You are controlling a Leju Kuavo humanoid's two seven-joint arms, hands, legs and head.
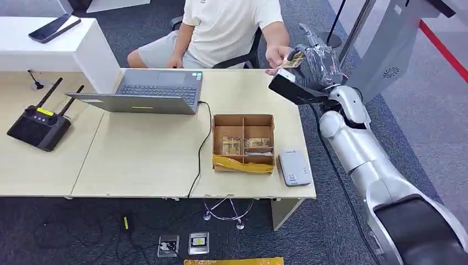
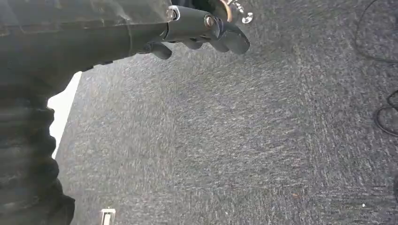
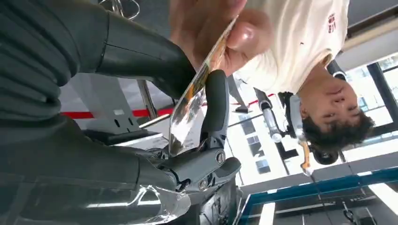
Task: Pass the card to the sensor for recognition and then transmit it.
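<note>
My right hand point(image 1: 319, 59) is raised past the desk's far right corner, and it pinches a glossy card point(image 1: 294, 59) between thumb and finger. In the right wrist view the card point(image 3: 192, 105) stands edge-on between my fingers point(image 3: 213, 108), and a seated person's hand point(image 3: 220, 33) grips its other end. That person's hand point(image 1: 276, 55) reaches in from the chair behind the desk. A flat white sensor point(image 1: 294, 167) lies on the desk's near right corner, well below the card. My left hand point(image 2: 202, 30) hangs over grey carpet, fingers loosely apart, holding nothing.
A cardboard box point(image 1: 243, 118) with dividers and small packets sits beside the sensor. An open laptop point(image 1: 160, 91) with a black cable, a black remote controller point(image 1: 38, 124) and a phone point(image 1: 54, 27) on a white counter lie to the left. Sockets and cables lie on the floor under the desk point(image 1: 143, 154).
</note>
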